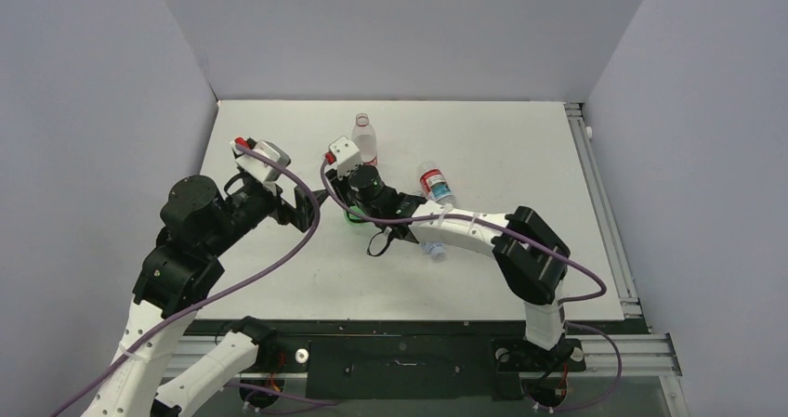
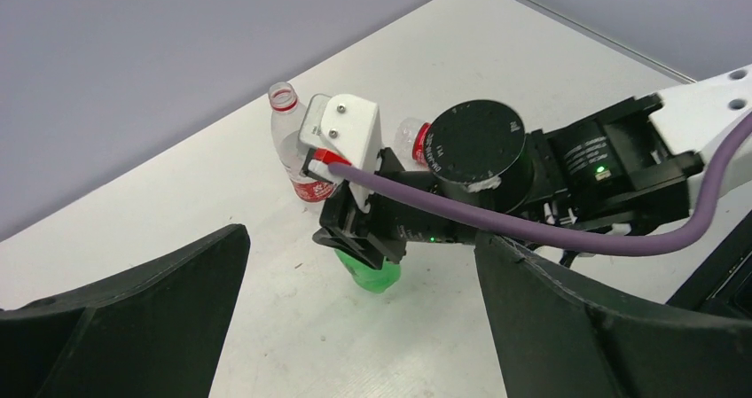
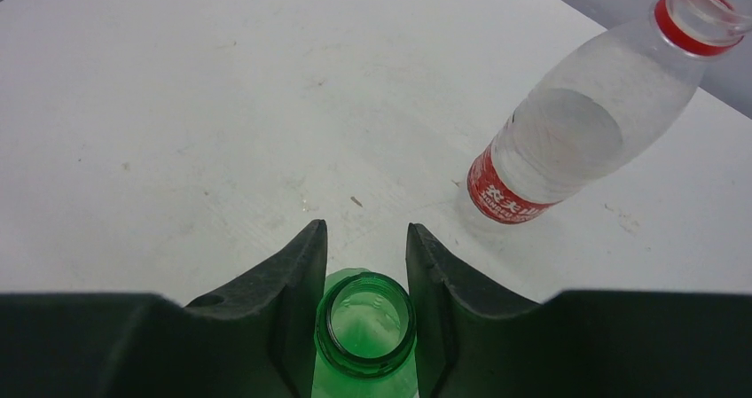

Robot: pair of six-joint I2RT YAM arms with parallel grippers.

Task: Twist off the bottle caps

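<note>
Right claw (image 3: 365, 235) is clenched round the neck of the small green plastic bottle (image 3: 365, 331) — mouth bare, its cap nowhere visible. Left claw (image 2: 362, 238) gapes wide, holding nothing. One careless swing could topple the uncapped clear red-labelled bottle (image 3: 554, 132) nearby — my guess.

The left arm (image 1: 190, 222) and right arm (image 1: 530, 254) have white links, black joints, purple cables (image 1: 279, 264) and white wrist camera blocks (image 1: 345, 153). The right gripper (image 3: 365, 231), at six o'clock, is black.
</note>
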